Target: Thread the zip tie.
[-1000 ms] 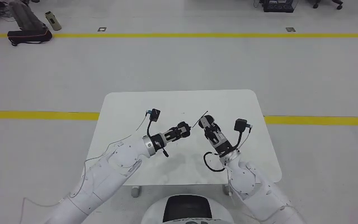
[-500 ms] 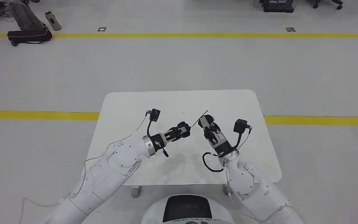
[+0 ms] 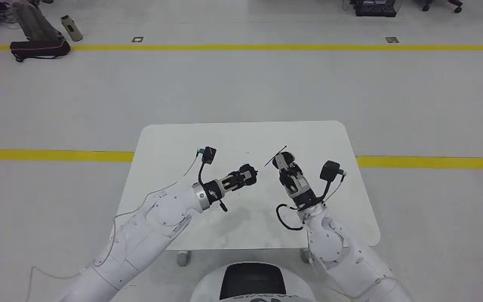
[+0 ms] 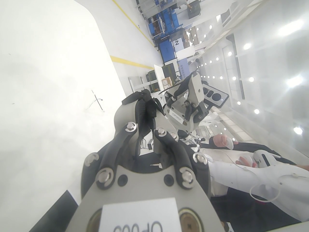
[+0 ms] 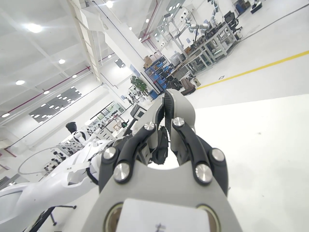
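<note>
A white desk (image 3: 189,143) stands on a pale floor (image 3: 241,83) crossed by yellow lines (image 3: 241,47). The right end effector (image 3: 281,160) is clenched on the zip tie (image 3: 270,164), a thin black strip held up off the desk. Its long axis runs diagonally, and the nearer tip aims at the left end effector (image 3: 250,174), just beside it but apart. The left end effector is clenched too; I cannot tell on what. Threading likely turns on closing that gap along the strip's own line.

The right end effector (image 5: 165,105), fingers pressed together, hangs above the white table (image 5: 253,134).
</note>
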